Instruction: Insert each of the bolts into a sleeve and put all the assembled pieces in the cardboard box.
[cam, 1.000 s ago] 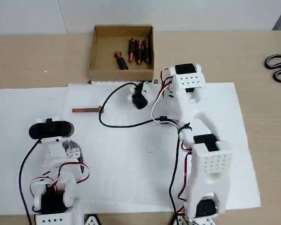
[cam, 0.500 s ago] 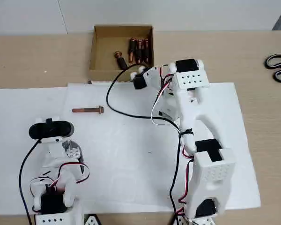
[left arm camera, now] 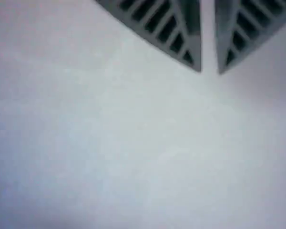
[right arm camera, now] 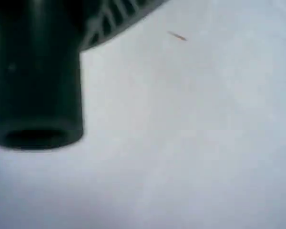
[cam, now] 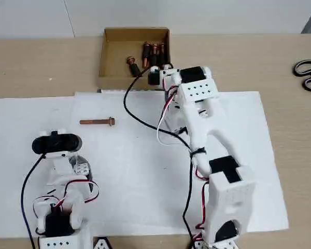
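A copper bolt [cam: 97, 122] lies alone on the white paper [cam: 135, 187], left of centre. The cardboard box [cam: 109, 54] stands at the paper's far edge and holds several assembled copper-and-black pieces [cam: 153, 55]. My right gripper [cam: 155, 77] hangs over the paper to the right of the bolt, shut on a black sleeve [right arm camera: 35, 95] whose open end points down at the paper. My left arm [cam: 59, 166] is folded at the near left. In its wrist view the left gripper [left arm camera: 209, 70] sits close over bare paper, its fingers nearly touching with nothing between them.
Scissors [cam: 308, 74] lie on the wooden table at the far right edge. A black cable [cam: 140, 116] loops over the paper from the right arm, between the bolt and that arm.
The right wrist has turned and the arm has shifted a little left, keeping the black sleeve over the paper. The left arm and the bolt have stayed put.
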Robot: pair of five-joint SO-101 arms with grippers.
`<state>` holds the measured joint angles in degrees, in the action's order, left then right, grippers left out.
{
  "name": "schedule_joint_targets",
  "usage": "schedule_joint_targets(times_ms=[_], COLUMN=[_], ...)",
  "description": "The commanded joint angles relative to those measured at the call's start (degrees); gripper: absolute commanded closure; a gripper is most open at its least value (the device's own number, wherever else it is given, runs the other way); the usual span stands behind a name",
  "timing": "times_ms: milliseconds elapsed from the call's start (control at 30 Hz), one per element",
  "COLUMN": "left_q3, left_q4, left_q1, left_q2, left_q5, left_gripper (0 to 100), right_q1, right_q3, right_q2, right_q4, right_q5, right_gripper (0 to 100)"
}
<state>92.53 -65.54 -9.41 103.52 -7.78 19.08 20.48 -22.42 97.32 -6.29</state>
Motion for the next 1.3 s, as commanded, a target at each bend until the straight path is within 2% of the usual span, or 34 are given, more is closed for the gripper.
schedule_joint_targets(times_ms=[0,167,533,700,900,967,1133,1267], left_q3=[-0.31,-0.31,-0.31,-0.31,-0.31,-0.31,-0.31,-0.31], left_q4=[1.14,1.14,1.23,1.23,1.23,1.23,1.23,1.23], left_q1=[0.00,0.00,0.00,0.00,0.09,0.09,0.09,0.09], left_q2=[0.53,0.53,0.53,0.53,0.53,0.53,0.53,0.53], left_q5=[0.09,0.09,0.09,0.09,0.09,0.09,0.09,0.09], left_gripper=[99,99,99,99,99,99,99,99], right_q1=[0.75,0.75,0.92,3.12,4.09,4.18,3.91,5.14], right_q3=[0.35,0.18,0.26,0.35,0.44,0.53,0.53,0.53], right_q2=[4.44,4.09,-6.55,-10.59,-13.85,-13.93,-13.93,-12.09], right_q4=[1.19,1.71,1.36,0.84,1.19,1.36,1.54,1.10], right_q5=[6.07,10.46,10.11,9.93,2.46,0.53,-0.26,-2.37], right_gripper=[99.6,99.5,99.6,99.5,99.1,94.9,76.3,80.3])
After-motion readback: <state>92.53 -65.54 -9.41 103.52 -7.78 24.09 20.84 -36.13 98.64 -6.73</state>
